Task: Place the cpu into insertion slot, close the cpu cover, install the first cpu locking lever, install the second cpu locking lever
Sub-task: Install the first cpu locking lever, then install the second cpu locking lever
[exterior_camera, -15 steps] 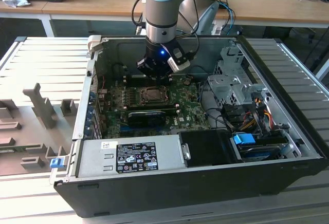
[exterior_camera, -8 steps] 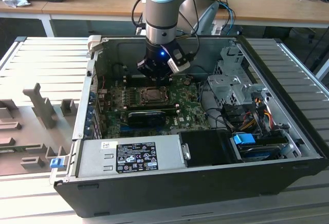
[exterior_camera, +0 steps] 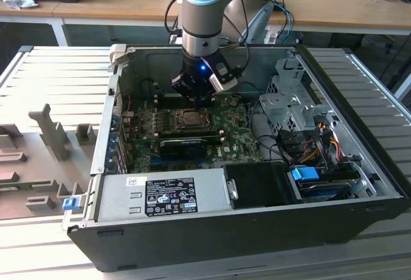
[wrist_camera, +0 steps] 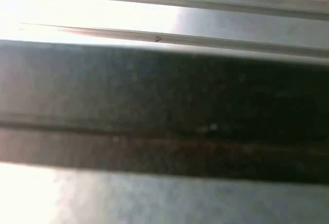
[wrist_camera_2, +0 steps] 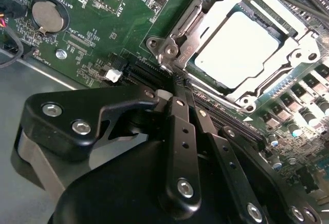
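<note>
Already the pale silver-grey square cpu (wrist_camera_2: 236, 49) lies seated in the silver-rimmed insertion slot (wrist_camera_2: 303, 54) under the thin metal cpu cover (wrist_camera_2: 203, 5), a light, stiff, fragile chip best held by its edges, while the black gripper (wrist_camera_2: 175, 88) hovers beside it, jaws pinched together, empty.

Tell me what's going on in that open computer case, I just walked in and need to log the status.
A single robot arm has its gripper lowered into an open computer case, just beside the insertion slot on the green motherboard. In the second wrist view the cpu already lies in the slot, with the silver cpu cover down around it. The gripper holds nothing visible; its tip sits at the socket's corner by a latch.
</note>
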`<state>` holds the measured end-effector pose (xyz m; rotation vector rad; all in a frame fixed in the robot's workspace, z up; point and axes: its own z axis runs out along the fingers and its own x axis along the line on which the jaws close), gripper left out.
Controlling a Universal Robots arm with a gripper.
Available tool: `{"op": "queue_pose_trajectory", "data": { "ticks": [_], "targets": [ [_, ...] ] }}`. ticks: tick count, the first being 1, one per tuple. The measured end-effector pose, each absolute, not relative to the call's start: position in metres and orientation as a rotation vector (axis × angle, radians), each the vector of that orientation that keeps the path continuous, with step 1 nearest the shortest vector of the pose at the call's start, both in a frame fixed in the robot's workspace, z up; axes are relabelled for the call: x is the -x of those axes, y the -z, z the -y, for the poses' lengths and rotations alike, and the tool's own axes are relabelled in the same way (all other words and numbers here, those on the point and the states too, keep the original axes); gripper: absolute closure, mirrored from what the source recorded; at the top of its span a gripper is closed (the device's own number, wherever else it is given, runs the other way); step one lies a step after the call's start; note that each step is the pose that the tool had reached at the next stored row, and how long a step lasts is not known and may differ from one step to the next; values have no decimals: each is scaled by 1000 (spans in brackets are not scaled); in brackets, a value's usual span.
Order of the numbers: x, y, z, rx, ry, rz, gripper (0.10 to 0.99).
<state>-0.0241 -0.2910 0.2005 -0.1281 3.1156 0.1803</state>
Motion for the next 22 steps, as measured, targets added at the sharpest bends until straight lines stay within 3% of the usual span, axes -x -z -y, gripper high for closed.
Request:
{"op": "queue_pose_trajectory", "data": {
  "ticks": [5,22],
  "targets": [
    [24,-214,291,128,-181,-3116,980],
    [24,-214,298,128,-180,-3116,980]
  ]
}}
